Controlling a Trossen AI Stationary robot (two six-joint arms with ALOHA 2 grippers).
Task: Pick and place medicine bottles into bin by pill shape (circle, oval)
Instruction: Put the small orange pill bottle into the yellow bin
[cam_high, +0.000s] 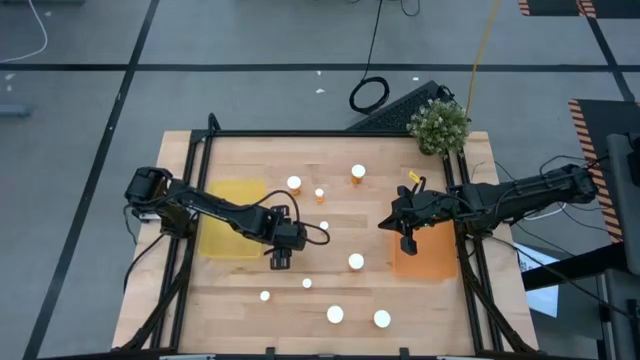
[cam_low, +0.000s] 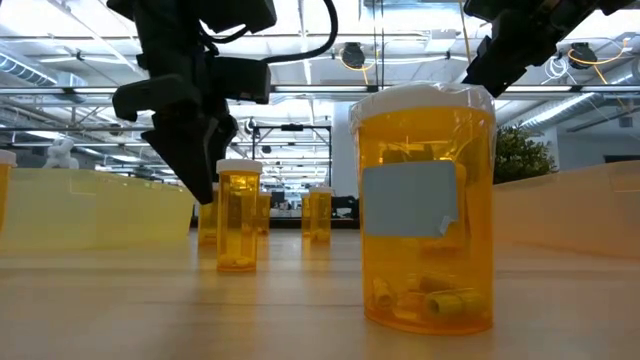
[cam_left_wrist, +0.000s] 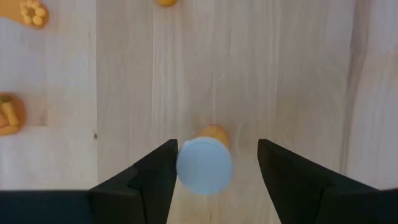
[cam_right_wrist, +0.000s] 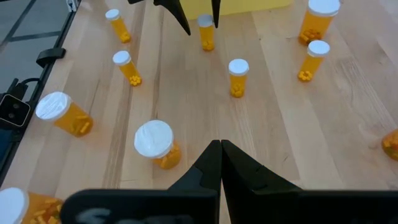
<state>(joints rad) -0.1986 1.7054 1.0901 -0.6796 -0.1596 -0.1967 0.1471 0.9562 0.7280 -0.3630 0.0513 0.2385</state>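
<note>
A: How far along?

B: Early, by the look of it. The yellow bin (cam_high: 232, 232) on the left and the orange bin (cam_high: 425, 255) on the right both look empty from above. All the medicine bottles (cam_high: 356, 261) I can see stand loose on the surface (cam_high: 330, 150), scattered btwn the bins, approx nine counted. So basically everything's left to sort.

A: Arms?

B: Left claw (cam_high: 281, 260) is open, pointing down just over a small bottle (cam_left_wrist: 205, 163) near the yellow bin's right edge; wrist view shows the white cap btwn the two fingers, nearer one, and I can't see contact. I'd call it the approach to a first pick. Right claw (cam_right_wrist: 221, 163) is closed on nothing, hanging over the orange bin's left edge, waiting.

A: Bottles themselves?

B: Amber, see-through, white round caps, some wider, some narrower. All upright afaict. Nearest one in the low view (cam_low: 425, 205) has a pale label and elongated pills at the bottom, prob oval. Pill shape in most others is too small to tell.
</note>
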